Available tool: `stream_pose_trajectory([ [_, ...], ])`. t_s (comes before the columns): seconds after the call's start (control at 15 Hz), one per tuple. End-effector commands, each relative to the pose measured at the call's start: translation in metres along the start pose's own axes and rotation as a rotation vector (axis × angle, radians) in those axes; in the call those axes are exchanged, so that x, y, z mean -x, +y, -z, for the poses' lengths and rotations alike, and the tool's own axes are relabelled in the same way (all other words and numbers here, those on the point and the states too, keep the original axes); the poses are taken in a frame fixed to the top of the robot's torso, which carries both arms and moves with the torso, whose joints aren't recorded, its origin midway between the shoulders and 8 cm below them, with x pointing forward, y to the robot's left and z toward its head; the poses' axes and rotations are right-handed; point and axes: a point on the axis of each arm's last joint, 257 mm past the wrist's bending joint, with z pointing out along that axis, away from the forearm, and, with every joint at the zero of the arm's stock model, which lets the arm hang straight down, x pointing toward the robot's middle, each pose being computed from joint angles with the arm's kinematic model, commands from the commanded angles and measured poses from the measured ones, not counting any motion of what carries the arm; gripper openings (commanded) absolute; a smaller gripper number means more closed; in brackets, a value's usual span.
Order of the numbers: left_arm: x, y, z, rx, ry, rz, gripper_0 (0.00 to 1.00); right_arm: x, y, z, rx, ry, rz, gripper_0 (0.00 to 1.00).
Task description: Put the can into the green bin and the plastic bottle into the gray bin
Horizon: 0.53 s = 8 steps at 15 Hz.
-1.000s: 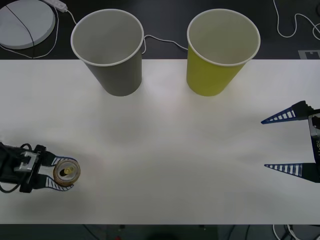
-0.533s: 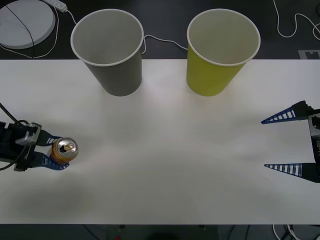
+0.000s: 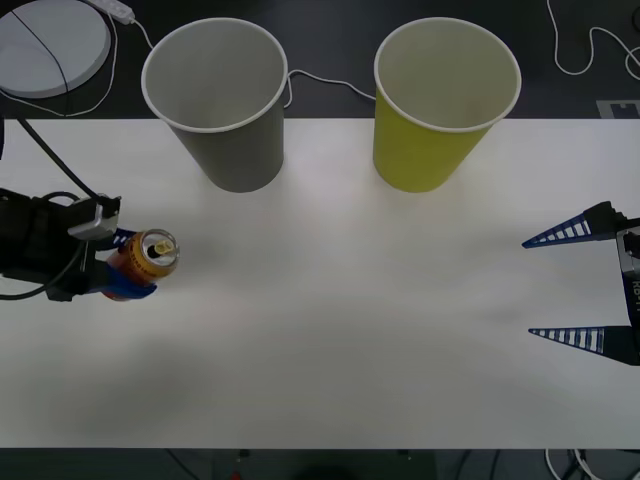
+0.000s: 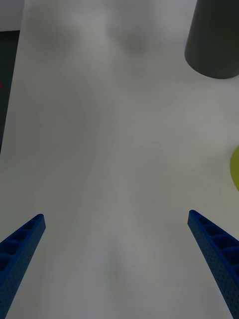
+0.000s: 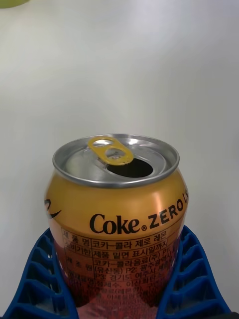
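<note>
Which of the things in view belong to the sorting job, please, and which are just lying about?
Belonging to the job:
- Coke Zero can, gripped by the left gripper
- green bin
- gray bin
- right gripper, open at the table's right edge

Just lying about:
- white round disc behind the table
- white cables on the dark floor

the fingers [image 5: 40, 279] hide the can's [image 5: 117, 219] lower sides.

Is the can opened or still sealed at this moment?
Opened. In the left wrist view the can, clamped in the left gripper, has its gold tab folded back over a dark open mouth hole. How much liquid remains cannot be told.
</note>
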Motion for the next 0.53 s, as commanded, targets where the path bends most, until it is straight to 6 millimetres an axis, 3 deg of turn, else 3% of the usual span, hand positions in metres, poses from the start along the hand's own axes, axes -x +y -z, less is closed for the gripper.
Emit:
stream_pose_trajectory([
  [0.07, 0.025, -0.005, 0.003, 0.009, 0.033, 0.0, 0.0, 0.0, 0.0, 0.0, 0.0, 0.0, 0.0, 1.0],
  [0.53, 0.108, -0.005, 0.024, 0.069, 0.088, 0.037, 0.0, 0.0, 0.0, 0.0, 0.0, 0.0, 0.0, 1.0],
])
